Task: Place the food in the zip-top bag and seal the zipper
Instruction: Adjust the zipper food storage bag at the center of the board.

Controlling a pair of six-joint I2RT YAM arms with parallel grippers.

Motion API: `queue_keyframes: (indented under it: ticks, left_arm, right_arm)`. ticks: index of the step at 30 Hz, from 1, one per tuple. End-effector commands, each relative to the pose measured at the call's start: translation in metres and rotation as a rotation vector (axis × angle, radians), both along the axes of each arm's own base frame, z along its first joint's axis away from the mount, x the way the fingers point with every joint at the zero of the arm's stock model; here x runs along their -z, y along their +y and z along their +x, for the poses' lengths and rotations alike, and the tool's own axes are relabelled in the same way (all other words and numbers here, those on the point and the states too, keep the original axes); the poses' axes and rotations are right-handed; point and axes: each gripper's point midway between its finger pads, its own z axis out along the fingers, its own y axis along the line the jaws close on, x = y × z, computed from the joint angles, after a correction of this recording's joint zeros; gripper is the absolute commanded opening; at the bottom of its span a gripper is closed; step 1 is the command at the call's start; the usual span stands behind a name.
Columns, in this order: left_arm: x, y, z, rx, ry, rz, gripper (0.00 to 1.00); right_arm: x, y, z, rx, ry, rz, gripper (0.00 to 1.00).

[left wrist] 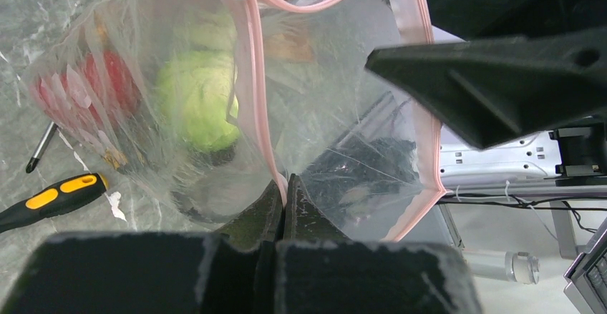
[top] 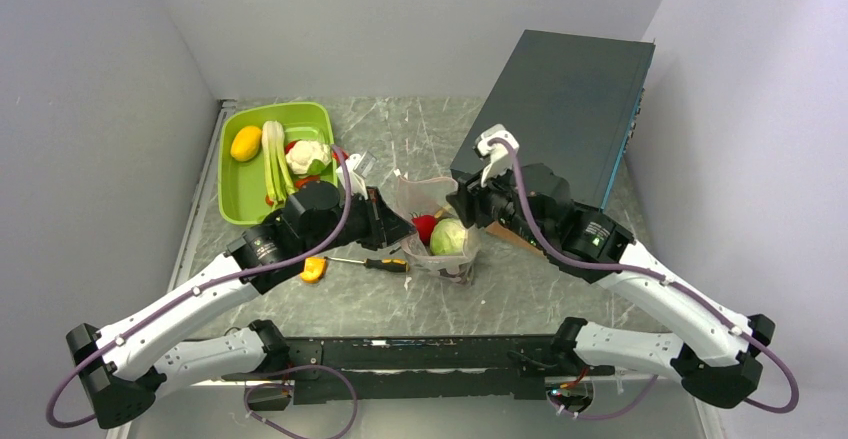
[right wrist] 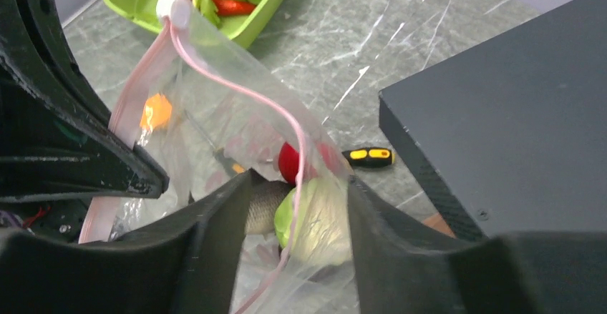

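Observation:
The clear zip-top bag (top: 424,195) stands open mid-table. Inside lie a light-green leafy head (top: 448,236) and a red piece (top: 424,227). My left gripper (top: 398,227) is shut on the bag's pink zipper strip (left wrist: 250,64) at the near rim (left wrist: 284,187). My right gripper (top: 463,203) is open. Its fingers straddle the far rim over the green head (right wrist: 315,214), with the strip (right wrist: 236,89) between them. White cauliflower (top: 308,154) and red chili (right wrist: 232,5) lie in the tray.
A lime-green tray (top: 236,197) at the back left also holds a yellow lemon (top: 246,143). A yellow-and-black screwdriver (top: 385,264) and an orange pepper piece (top: 313,270) lie by the bag. A large black box (top: 560,109) stands at the right.

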Motion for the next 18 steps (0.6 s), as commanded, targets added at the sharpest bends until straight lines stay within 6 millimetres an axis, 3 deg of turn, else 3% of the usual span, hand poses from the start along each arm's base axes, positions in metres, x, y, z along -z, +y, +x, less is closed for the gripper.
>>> queue_keyframes:
  ticks: [1,5,7,8,11,15,18]
  left_arm:
    - [-0.018,-0.002,0.002,0.003,-0.054,-0.039,0.00]
    - [-0.020,-0.001,0.001,0.007,-0.057,-0.037,0.00]
    - [-0.021,0.000,0.000,0.007,-0.058,-0.038,0.00]
    - [-0.020,0.000,0.000,0.007,-0.056,-0.038,0.00]
    - [-0.018,0.002,-0.001,0.011,-0.058,-0.024,0.02]
    - [-0.017,0.010,-0.007,0.040,-0.091,0.032,0.54]
    - [-0.022,0.032,-0.006,-0.008,-0.142,0.103,0.69]
  right_arm:
    - [-0.009,-0.009,-0.001,0.031,-0.045,-0.069,0.60]
    - [-0.003,-0.006,0.001,0.049,-0.044,-0.113,0.60]
    - [0.002,-0.008,0.008,0.099,-0.055,-0.146,0.56]
    - [0.002,-0.011,0.011,0.129,-0.059,-0.161,0.49]
    - [-0.009,-0.008,0.011,0.153,-0.086,-0.130,0.03]
    - [-0.026,-0.001,0.005,0.108,-0.123,-0.025,0.00]
    - [-0.033,-0.003,0.004,0.105,-0.148,0.007,0.00]
